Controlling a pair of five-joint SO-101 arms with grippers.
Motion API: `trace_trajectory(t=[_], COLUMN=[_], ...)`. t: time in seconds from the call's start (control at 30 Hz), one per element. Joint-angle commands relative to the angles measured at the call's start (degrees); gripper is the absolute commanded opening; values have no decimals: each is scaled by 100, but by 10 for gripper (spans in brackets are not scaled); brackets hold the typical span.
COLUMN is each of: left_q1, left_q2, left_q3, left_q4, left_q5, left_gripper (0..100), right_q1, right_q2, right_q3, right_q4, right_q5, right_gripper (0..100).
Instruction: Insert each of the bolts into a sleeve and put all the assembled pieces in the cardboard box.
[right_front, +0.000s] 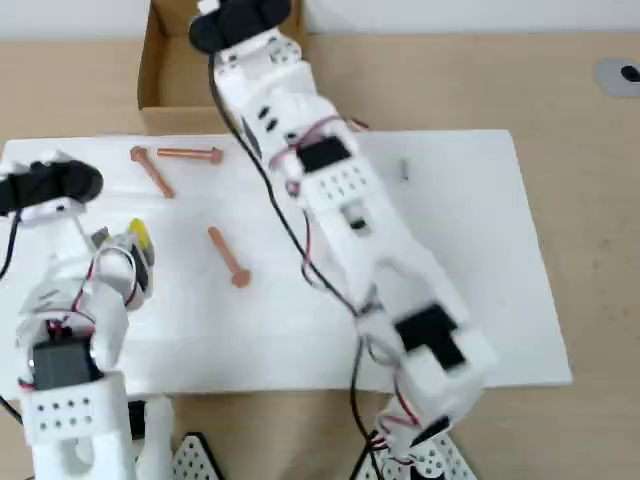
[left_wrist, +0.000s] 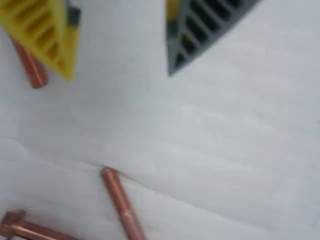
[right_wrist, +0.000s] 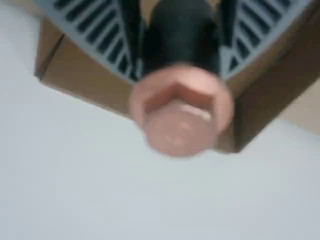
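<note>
R gripper (right_wrist: 180, 55) is clamped on a black sleeve (right_wrist: 182, 27) w/ a copper bolt (right_wrist: 181, 112) seated in it, hex head facing the wrist cam. The cardboard box (right_wrist: 75, 82) is right behind the held piece. Can't tell if the piece is over the box opening or only at its wall. In high view the R arm (right_front: 335, 190) runs across the white sheet (right_front: 470, 260) up to the box, wrist over the box's right part.

L gripper (left_wrist: 119, 75): yellow finger (left_wrist: 45, 35) & grey finger (left_wrist: 200, 30) are spread apart w/ nothing between them. It hangs low over the sheet, well apart from the box, out from the box's left corner on the side facing the arms.

Three loose bolts lie on the sheet, all on that same side of the box:
- nearest bolt (right_front: 190, 154): just off the box wall, approx parallel to it
- slanted bolt (right_front: 152, 171): beside the first, below the box's left corner, its head close to the first one's tail; can't tell if touching
- third bolt (right_front: 228, 257): farther from the box, btwn the two arms

Sheet rests on a wood table (right_front: 590, 200); box stands on the table at the sheet's far edge
</note>
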Motion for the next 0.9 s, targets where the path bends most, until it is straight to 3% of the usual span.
trace_trajectory(t=[0.0, 0.3, 0.47, 0.7, 0.87], left_q1=[-132, -97, -88, -88, -88], left_q2=[444, 884, 884, 892, 892], left_q3=[-492, -642, -615, -589, -589], left_q4=[-97, -88, -88, -79, 35], left_q5=[-9, -26, -9, 9, 176], left_gripper=[135, 135, 135, 135, 135], right_q1=[382, 585, 585, 629, 629], right_q2=[1376, 5666, 7240, 7688, 7697], right_q3=[-2044, -6633, -8435, -8857, -8866], right_q4=[-185, -141, 299, 598, 853], right_q5=[-62, -35, -35, -35, -53], right_gripper=[9, 12, 13, 22, 132])
